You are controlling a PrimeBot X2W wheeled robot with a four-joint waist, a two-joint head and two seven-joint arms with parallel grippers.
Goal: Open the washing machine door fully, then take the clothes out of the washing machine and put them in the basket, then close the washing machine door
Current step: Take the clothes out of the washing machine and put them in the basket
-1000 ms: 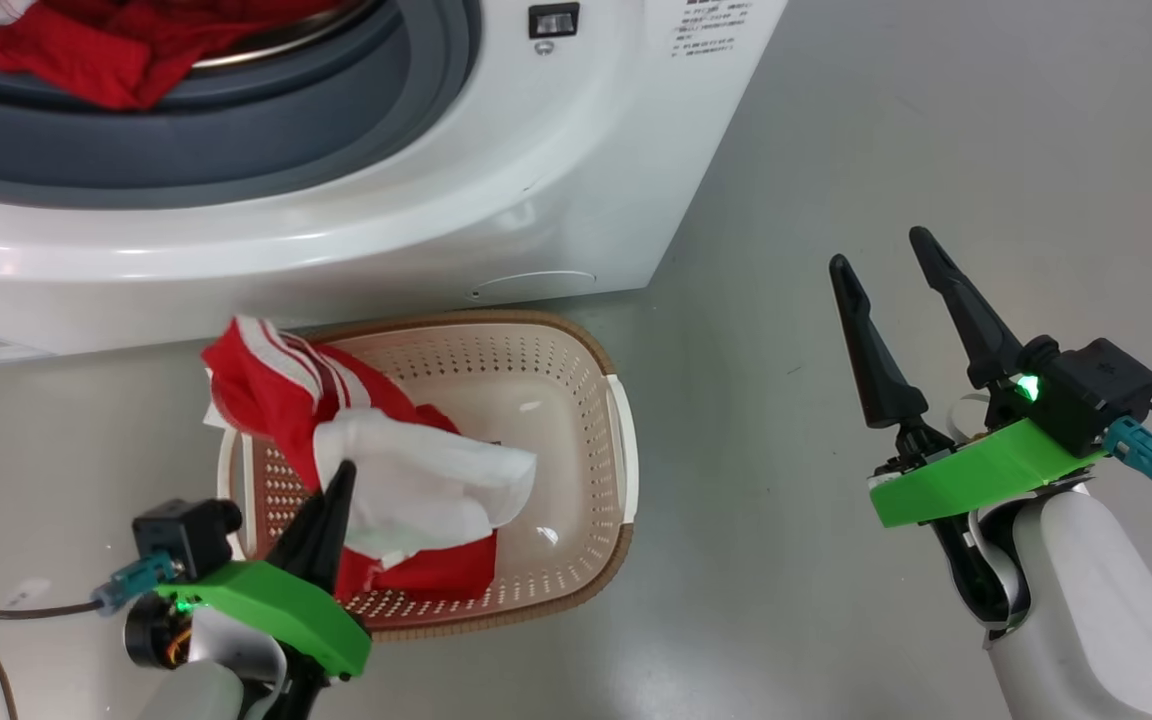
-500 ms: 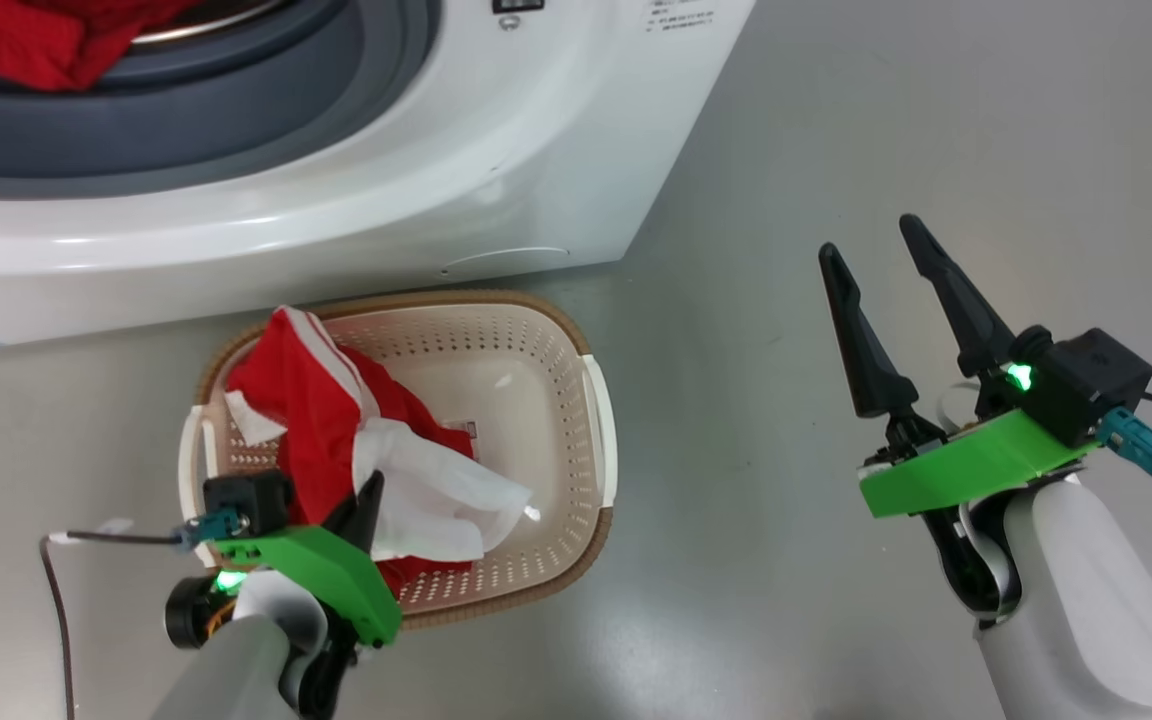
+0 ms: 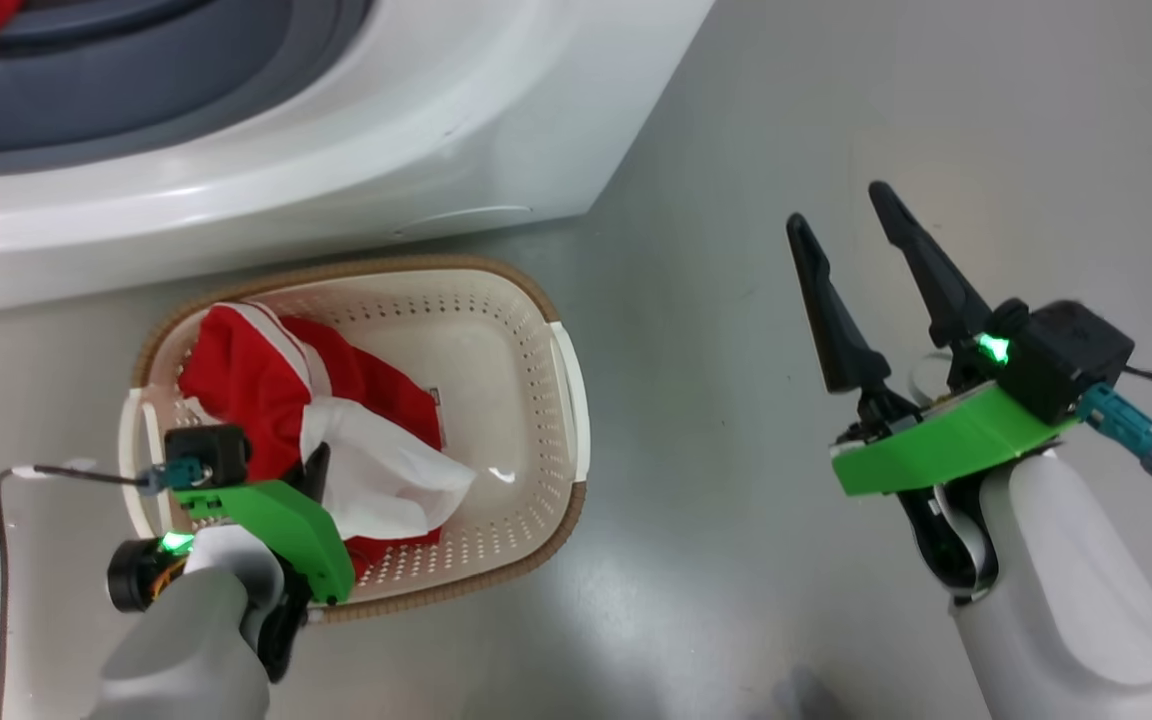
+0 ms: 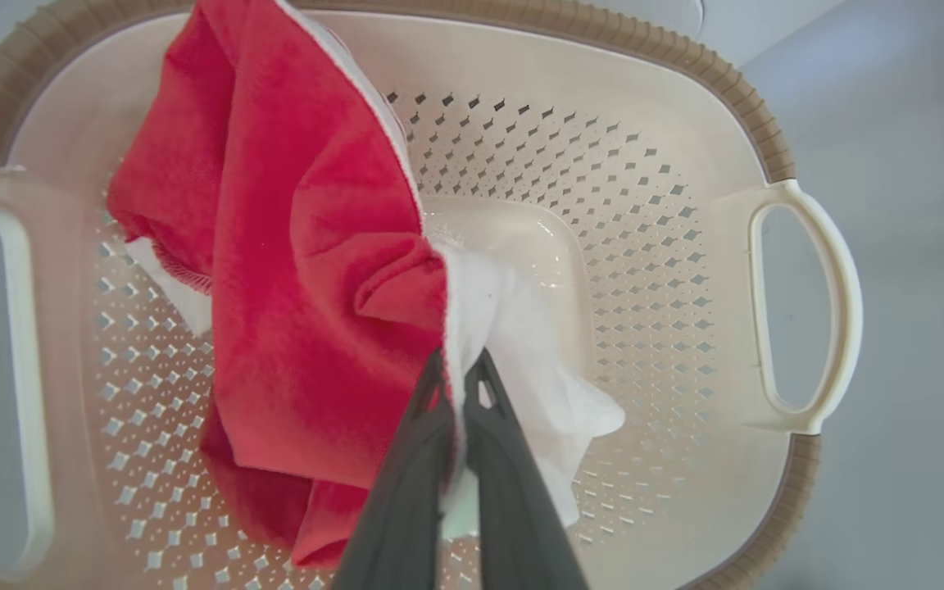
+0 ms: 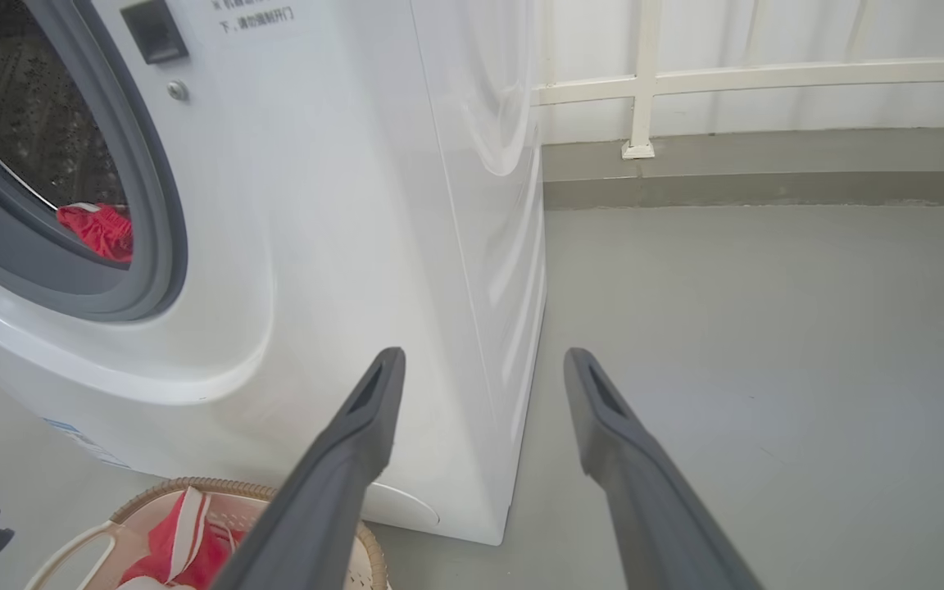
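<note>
Left gripper [image 4: 460, 365] pinched shut on white fold of clothes [image 4: 300, 287]. Bundle trails away from fingertips into left half of basket [image 4: 734, 90], long axis from far left corner toward near edge. Release likely drops it inside. Right gripper [image 3: 836, 205] spread wide, empty, above floor [image 3: 736, 560] right of basket. More red cloth [image 5: 99, 229] inside washing machine [image 5: 316, 205]; left arm nearer.

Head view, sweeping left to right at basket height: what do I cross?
Red garment with white trim → white fabric → right handle of the cream perforated plastic basket → bare grey floor → right arm's open dark two-fingered tool.
</note>
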